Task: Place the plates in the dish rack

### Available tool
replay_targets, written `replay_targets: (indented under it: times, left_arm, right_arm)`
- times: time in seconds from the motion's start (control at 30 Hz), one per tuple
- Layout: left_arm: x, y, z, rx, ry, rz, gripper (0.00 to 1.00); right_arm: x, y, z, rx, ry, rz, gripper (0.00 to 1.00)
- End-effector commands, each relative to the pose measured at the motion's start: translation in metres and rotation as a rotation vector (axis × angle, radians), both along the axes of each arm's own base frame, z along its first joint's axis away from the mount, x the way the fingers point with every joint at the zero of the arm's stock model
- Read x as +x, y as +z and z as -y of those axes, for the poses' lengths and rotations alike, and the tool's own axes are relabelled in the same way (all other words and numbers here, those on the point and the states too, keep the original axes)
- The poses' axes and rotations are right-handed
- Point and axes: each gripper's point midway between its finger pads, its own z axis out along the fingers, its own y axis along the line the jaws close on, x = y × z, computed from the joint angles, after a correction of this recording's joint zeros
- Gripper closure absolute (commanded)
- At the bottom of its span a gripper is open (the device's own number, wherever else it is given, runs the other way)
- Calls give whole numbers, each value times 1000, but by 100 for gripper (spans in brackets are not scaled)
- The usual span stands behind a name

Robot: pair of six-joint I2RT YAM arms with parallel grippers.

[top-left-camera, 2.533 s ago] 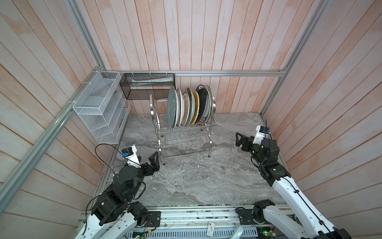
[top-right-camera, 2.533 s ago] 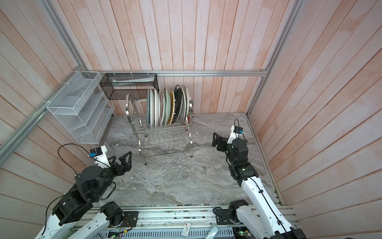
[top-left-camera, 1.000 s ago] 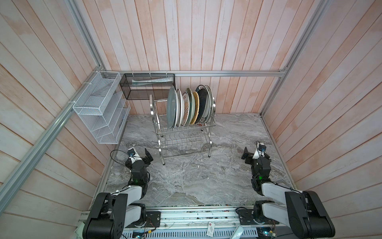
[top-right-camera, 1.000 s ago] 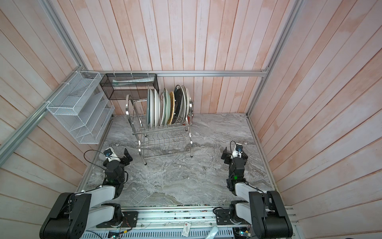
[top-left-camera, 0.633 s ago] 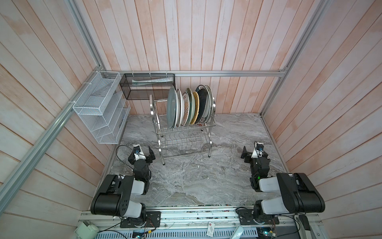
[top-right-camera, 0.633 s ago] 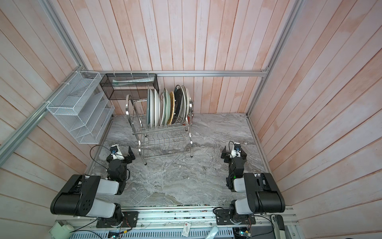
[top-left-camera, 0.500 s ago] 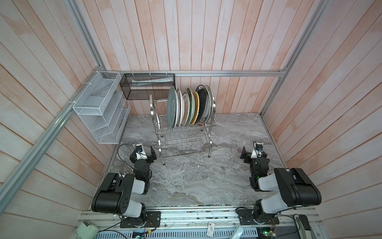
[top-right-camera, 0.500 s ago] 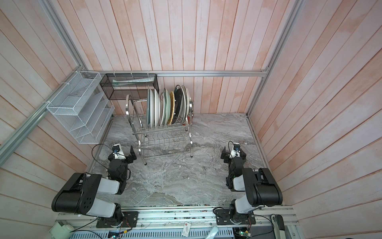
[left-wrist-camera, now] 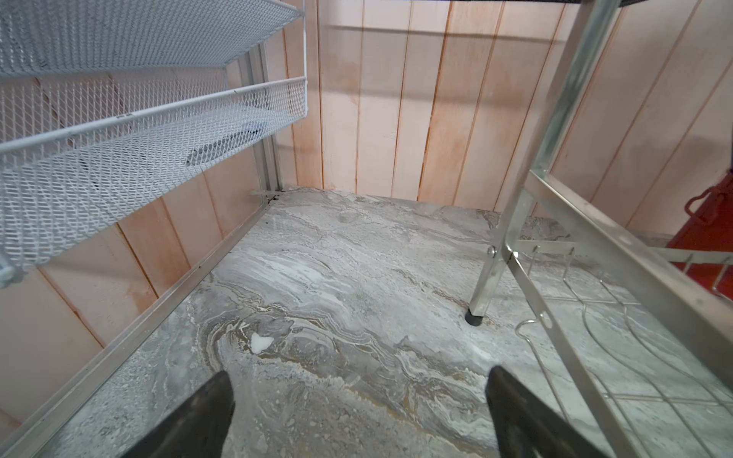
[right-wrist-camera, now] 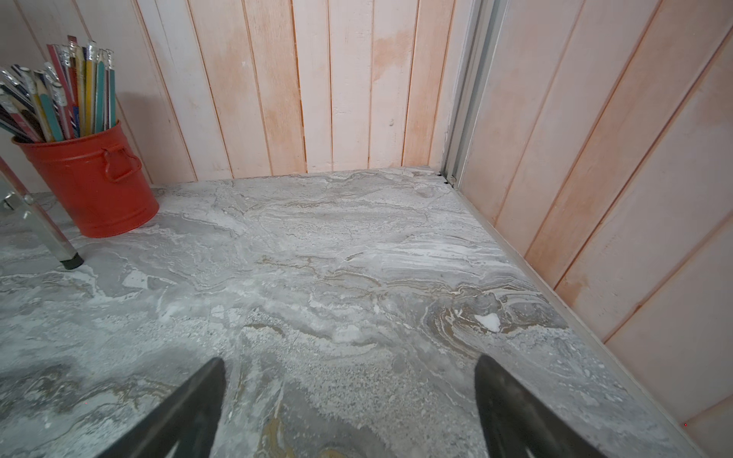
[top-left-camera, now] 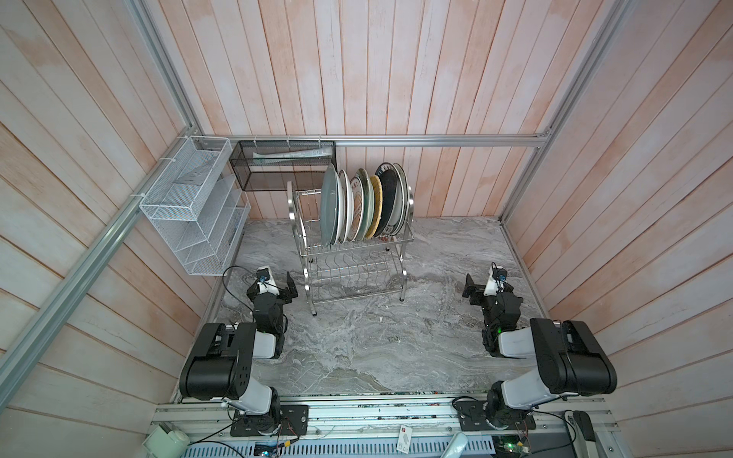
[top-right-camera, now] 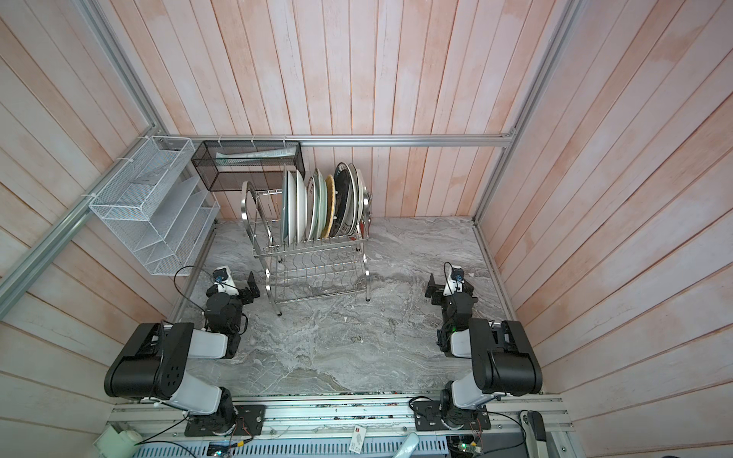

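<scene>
Left gripper [left-wrist-camera: 359, 378] and right gripper [right-wrist-camera: 349, 365] both gape wide, empty. The plates [top-left-camera: 363, 206] stand above and beyond them in the dish rack [top-left-camera: 359, 246], whose leg [left-wrist-camera: 482, 293] is just beside the left one; a careless swing there could jolt it, I'd say.

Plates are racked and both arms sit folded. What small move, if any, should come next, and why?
Probably none beyond holding this pose: the plates all stand on edge in the upper tier of the rack, no plate shows on the table, and the left gripper and right gripper are open and empty.
</scene>
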Motion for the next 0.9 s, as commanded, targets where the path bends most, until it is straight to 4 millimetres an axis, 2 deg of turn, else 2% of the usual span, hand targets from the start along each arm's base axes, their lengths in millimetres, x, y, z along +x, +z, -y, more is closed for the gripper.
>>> replay_targets:
  times: [0.0, 0.13, 0.87]
  left_arm:
    - [2, 0, 3, -17, -18, -4, 0]
    - [2, 2, 8, 6, -16, 3, 0]
    - [2, 2, 8, 6, -16, 3, 0]
  right_arm:
    - [3, 2, -2, 14, 15, 3, 2]
    - [4, 2, -4, 0, 28, -6, 2]
    - [3, 2, -5, -10, 22, -4, 2]
